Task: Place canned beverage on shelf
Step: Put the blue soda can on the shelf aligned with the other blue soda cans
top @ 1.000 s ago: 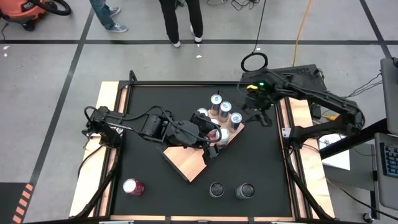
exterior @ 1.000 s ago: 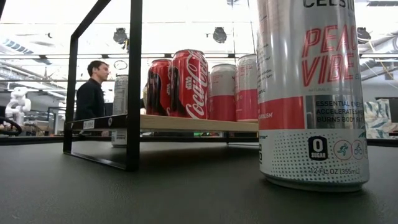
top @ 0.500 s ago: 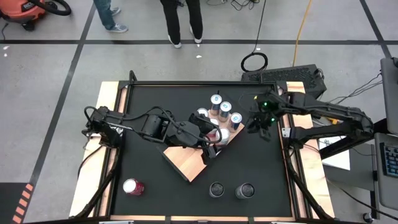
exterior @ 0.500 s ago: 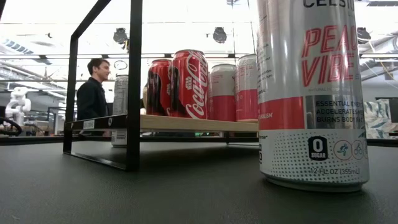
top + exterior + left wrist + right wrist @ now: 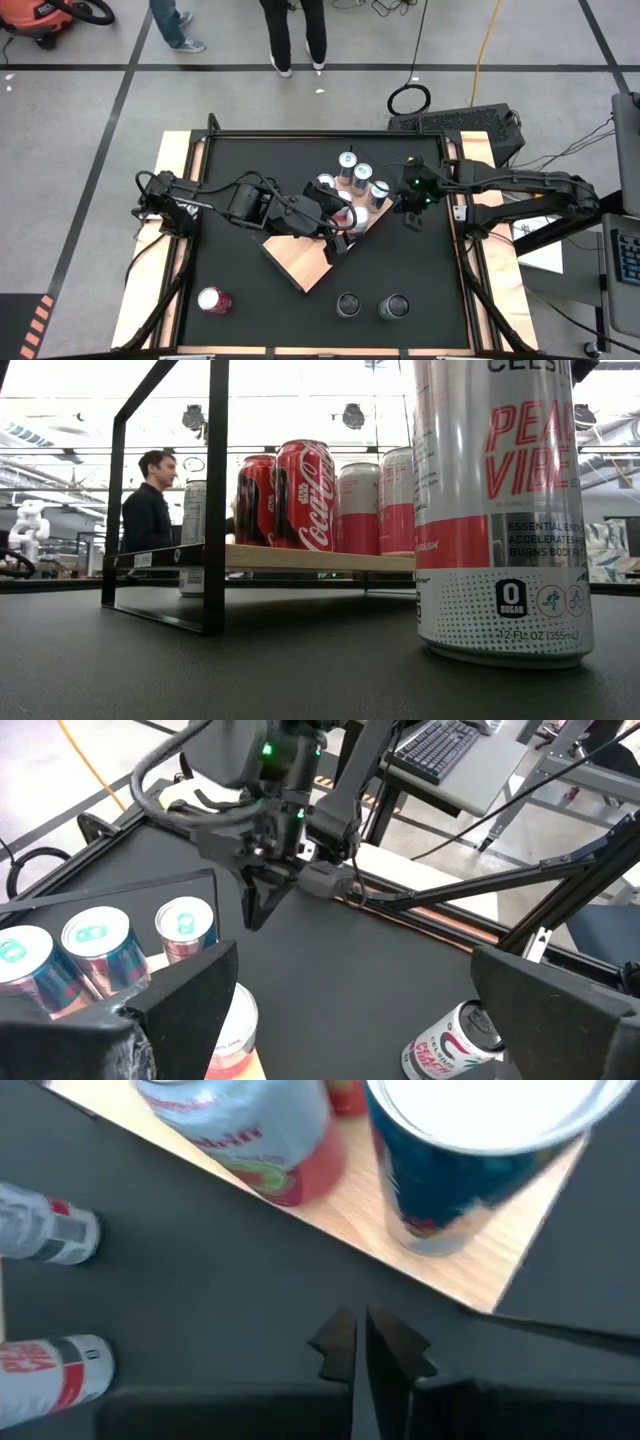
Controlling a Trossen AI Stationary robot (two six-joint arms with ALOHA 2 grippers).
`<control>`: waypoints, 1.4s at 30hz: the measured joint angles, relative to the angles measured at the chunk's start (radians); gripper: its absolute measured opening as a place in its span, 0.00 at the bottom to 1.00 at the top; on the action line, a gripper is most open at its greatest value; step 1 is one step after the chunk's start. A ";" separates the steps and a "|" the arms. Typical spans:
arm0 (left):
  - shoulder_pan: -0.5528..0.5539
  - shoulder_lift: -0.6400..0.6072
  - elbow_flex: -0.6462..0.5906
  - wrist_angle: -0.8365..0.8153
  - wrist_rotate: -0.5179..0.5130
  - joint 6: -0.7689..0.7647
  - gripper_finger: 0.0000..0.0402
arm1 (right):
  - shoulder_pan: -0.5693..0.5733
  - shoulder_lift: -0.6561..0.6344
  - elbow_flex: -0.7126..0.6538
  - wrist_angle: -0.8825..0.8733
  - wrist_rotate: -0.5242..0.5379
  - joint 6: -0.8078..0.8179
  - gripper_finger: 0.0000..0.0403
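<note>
While the left arm lies stretched across the black table (image 5: 250,280), its left gripper (image 5: 345,222) sits low over the shelf (image 5: 300,262) by a pinkish can (image 5: 228,1032), fingers spread wide with nothing clamped. That shelf is the angled wooden board mid-table, cans (image 5: 358,175) bunched at its far corner.

The right arm reaches in from the table's right side. Its right gripper (image 5: 409,214) hangs just off the shelf's corner, fingertips (image 5: 343,1345) pressed together and empty, pointing down at bare tabletop.

Compared to a second ago, the right arm has pulled back and straightened, with its pincer gone from open to shut. The left hasn't budged.

The low view is blocked only on the right by a big Celsius can (image 5: 497,510) cut off at the top, and neither gripper shows there.
</note>
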 joint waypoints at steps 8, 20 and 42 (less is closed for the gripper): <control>0.000 0.000 0.000 0.000 0.002 0.001 0.99 | 0.018 0.002 -0.012 0.037 0.094 0.073 0.00; 0.000 0.000 0.000 0.000 0.013 0.000 0.99 | 0.018 0.026 -0.013 0.082 0.129 0.094 0.00; 0.000 0.000 0.000 -0.002 0.013 0.001 0.99 | 0.018 0.078 -0.013 0.150 0.141 0.122 0.00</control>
